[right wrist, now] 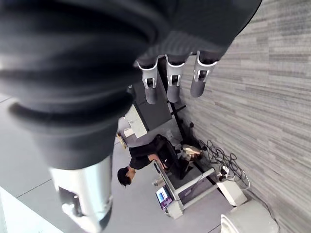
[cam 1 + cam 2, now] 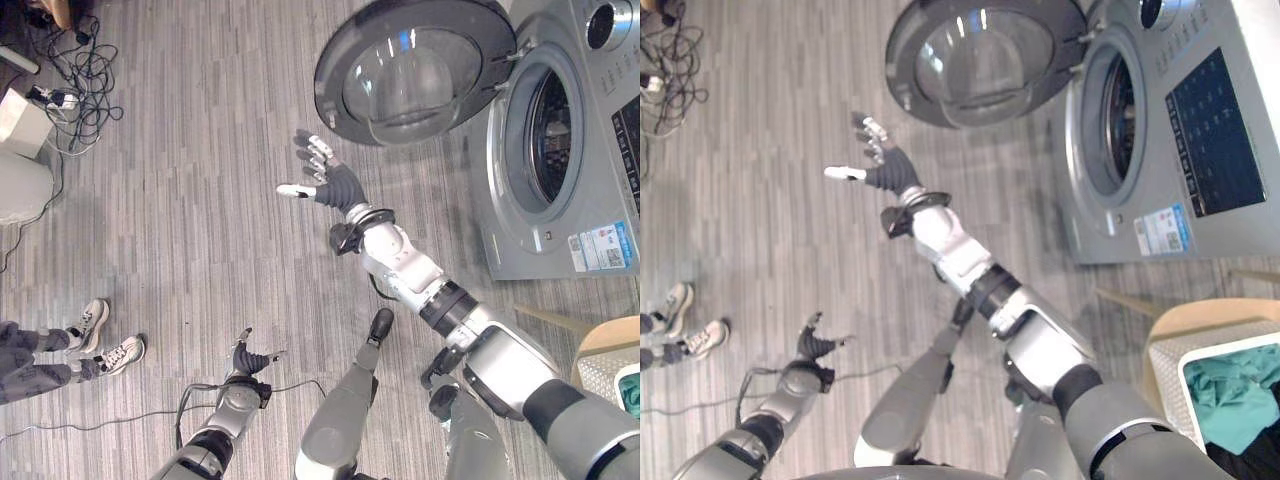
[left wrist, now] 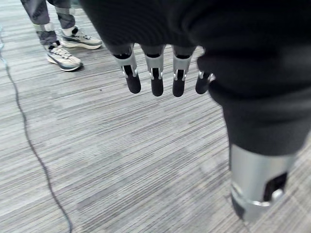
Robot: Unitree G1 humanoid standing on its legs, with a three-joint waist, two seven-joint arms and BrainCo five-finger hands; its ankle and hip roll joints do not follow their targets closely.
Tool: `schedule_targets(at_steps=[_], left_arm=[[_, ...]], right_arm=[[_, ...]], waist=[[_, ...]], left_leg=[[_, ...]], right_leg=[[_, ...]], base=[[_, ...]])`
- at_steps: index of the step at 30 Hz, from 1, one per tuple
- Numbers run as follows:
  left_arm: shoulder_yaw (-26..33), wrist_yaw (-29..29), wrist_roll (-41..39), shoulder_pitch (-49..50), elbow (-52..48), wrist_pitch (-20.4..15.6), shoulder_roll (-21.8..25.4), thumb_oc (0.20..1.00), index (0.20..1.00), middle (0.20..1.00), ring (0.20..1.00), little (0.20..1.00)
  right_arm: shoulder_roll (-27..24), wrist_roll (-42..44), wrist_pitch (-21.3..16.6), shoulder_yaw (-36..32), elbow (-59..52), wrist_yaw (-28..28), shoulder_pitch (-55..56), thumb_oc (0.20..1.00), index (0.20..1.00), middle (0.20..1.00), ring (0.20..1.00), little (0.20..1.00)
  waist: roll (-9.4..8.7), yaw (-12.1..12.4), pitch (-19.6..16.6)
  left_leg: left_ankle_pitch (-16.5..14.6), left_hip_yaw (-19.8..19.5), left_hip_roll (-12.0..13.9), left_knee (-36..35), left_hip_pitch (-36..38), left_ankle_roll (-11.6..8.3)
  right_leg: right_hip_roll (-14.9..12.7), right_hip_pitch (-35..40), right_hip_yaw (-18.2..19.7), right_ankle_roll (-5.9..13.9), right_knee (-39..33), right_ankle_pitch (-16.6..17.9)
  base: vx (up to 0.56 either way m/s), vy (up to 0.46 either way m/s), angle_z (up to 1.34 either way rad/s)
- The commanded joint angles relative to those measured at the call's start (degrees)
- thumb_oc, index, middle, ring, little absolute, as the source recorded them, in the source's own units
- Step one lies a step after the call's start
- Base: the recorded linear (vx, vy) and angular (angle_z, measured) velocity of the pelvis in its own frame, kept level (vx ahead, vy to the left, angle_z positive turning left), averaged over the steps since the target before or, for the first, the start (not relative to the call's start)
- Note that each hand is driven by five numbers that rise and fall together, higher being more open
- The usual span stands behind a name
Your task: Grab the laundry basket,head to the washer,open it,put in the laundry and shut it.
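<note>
— Grey plank floor [image 2: 200, 150] all round you; cables [image 2: 75, 65] lie at the far left, someone's shoes [image 2: 105, 340] nearer.
— Where's the washer?
— Washer [image 2: 560, 150] on your right, its door [image 2: 410, 70] swung wide. Your right hand [image 2: 322, 175] hangs just short of that door, fingers spread, holding nothing.
— The laundry?
— Basket [image 2: 1215, 390] at your right side, teal cloth [image 2: 1235, 395] inside. Left hand [image 2: 250, 362] is low, relaxed, empty.

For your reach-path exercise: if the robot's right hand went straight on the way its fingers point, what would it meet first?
Probably nothing close: the right hand points past the round grey glass-windowed washer door, nearly level, toward the far side of the room. Depth is unclear.
</note>
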Motion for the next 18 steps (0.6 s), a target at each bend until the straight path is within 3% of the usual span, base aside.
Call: schedule_targets(at_steps=[1,6,8,12,13,18], left_arm=[[0.0,0.9,-1.2,-3.3,1.4,-1.3,2.7,1.000,1.000,1.000,1.000,1.000],[1.2,0.7,0.6,-2.5,-3.4,-1.0,2.8,1.000,1.000,1.000,1.000,1.000],[2.2,1.2,2.1,-2.9,-6.9,-0.8,2.6,1.000,1.000,1.000,1.000,1.000],[3.6,2.5,3.0,-3.9,-8.6,-0.7,2.8,1.000,1.000,1.000,1.000,1.000],[4.5,2.6,3.6,-5.3,-9.2,-0.5,3.5,1.000,1.000,1.000,1.000,1.000],[5.7,3.6,5.0,-9.2,-8.7,-0.5,6.2,1.000,1.000,1.000,1.000,1.000]], right_arm=[[-1.4,-2.4,0.1,-2.8,-2.7,-0.4,1.1,1.000,1.000,1.000,1.000,1.000],[-5.8,-8.6,1.2,0.4,-11.8,3.1,9.8,1.000,1.000,1.000,1.000,1.000],[-9.2,-13.9,0.8,0.8,-18.2,4.1,15.5,1.000,1.000,1.000,1.000,1.000],[-12.1,-17.6,0.1,0.1,-22.3,4.8,20.9,1.000,1.000,1.000,1.000,1.000],[-15.0,-20.9,-0.2,-0.3,-26.0,5.7,24.6,1.000,1.000,1.000,1.000,1.000],[-18.0,-23.2,-0.7,-1.7,-27.1,6.8,31.7,1.000,1.000,1.000,1.000,1.000]], waist=[[-5.45,-1.2,2.2],[-5.59,-4.8,2.2],[-5.42,-7.7,2.2],[-5.55,-10.3,2.3],[-5.99,-12.4,2.4],[-6.79,-15.4,2.7]], left_leg=[[-7.8,9.3,-2.9,4.2,3.2,1.37],[-8.0,12.5,-2.2,3.1,4.6,1.75],[-8.2,14.3,-2.0,2.8,5.3,1.87],[-8.3,15.5,-1.7,2.7,5.6,2.15],[-8.6,16.5,-1.4,2.8,5.7,2.32],[-8.9,18.5,-0.9,3.3,5.6,2.57]], right_leg=[[-1.4,11.0,6.8,7.53,-15.8,6.9],[-1.2,10.7,9.5,7.86,-17.0,8.2],[-0.9,10.1,11.4,7.91,-17.2,8.4],[-0.5,9.5,12.8,7.92,-17.1,8.6],[0.0,8.7,14.1,7.95,-16.8,8.8],[1.0,7.4,16.1,7.97,-16.8,9.3]], base=[[-0.02,0.037,-0.79],[-0.02,0.030,-0.84],[-0.01,0.088,-0.56],[-0.01,0.052,-0.27],[-0.01,0.054,-0.39],[-0.02,0.025,-0.44]])
